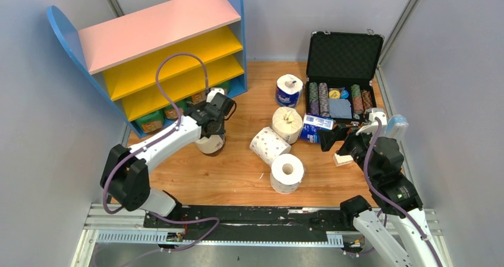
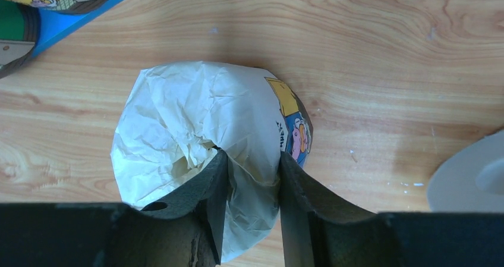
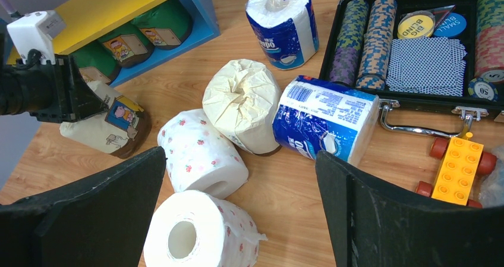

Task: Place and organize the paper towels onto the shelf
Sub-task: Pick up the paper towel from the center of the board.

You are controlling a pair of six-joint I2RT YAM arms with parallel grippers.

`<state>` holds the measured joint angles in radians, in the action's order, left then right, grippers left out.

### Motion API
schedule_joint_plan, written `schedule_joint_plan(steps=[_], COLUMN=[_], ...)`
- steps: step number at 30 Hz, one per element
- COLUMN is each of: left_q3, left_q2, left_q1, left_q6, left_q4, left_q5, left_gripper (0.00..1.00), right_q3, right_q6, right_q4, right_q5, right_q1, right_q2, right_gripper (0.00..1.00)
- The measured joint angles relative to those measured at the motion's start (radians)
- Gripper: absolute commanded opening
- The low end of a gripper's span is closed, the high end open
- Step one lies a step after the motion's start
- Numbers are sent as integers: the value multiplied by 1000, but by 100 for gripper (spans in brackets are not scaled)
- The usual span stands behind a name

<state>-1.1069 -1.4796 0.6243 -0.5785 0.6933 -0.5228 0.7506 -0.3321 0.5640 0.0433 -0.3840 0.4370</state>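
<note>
— Beside the shelf (image 1: 148,53), what grips?
— Left gripper (image 2: 249,178) pinches the cream roll's (image 2: 196,142) paper on bare table (image 1: 238,172).
— Right gripper (image 3: 238,207)?
— Wide apart, near four loose rolls (image 3: 241,103).

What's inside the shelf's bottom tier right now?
The shelf bottom tier holds green-wrapped rolls standing side by side. The yellow board above and the left arm hide the back, so no full count.

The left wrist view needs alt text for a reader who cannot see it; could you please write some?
The left gripper pinches the crumpled top of a cream-wrapped paper roll standing on the wooden table. The shelf's blue base crosses the upper left corner, and part of a white roll shows at the right edge.
</note>
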Motion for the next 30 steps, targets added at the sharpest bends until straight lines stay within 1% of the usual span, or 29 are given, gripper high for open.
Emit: schedule_joint_plan(steps=[6,12,15,22,25,30], left_q3=[40,18,-44,-256,-303,-315], left_q2=[119,193,195,174,149,76], left_q1=[-66,-88,-90,-93,-96,-117], left_q6=[145,321,409,616,692,790], left_q4=[-61,-82,-74,-77,-90,-120], left_q5=[118,170,185,184,183,189], left_gripper=[29,29,29,29,29,28], right_q3=[0,0,0,0,0,0], right_q6=[0,0,0,0,0,0], right_q4=[0,0,0,0,0,0], right_q5=[0,0,0,0,0,1], right_q1=[0,0,0,0,0,0], right_q2=[0,0,0,0,0,-3], right_gripper=[100,100,100,100,100,100])
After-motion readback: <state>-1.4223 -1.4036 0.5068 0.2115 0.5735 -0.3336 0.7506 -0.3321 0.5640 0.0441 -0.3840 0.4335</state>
